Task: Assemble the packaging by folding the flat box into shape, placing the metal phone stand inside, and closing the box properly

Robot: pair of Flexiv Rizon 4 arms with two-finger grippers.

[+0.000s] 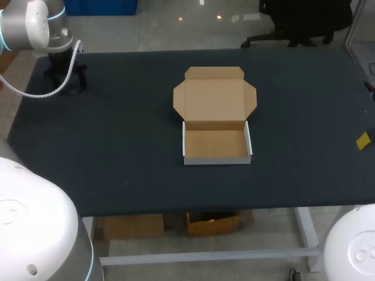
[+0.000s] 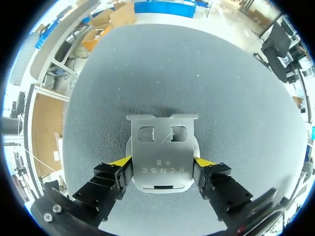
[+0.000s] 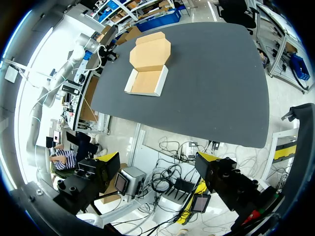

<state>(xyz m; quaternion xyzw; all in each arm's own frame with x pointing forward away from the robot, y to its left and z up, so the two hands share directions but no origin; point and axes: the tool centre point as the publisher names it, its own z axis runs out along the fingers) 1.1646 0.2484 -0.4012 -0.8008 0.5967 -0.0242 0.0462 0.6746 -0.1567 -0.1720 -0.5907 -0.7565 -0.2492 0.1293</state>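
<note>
The metal phone stand stands on the dark mat at the far left corner of the table. My left gripper straddles its base, and both yellow fingertips lie against its sides. In the head view the left gripper hides the stand. The cardboard box sits folded into a tray at mid-table, its lid lying open and flat behind it. The tray holds nothing. My right gripper hangs open off the table's right side, far from the box.
A white cable loops from the left arm to the wrist above the gripper. One yellow tip of the right gripper shows at the table's right edge.
</note>
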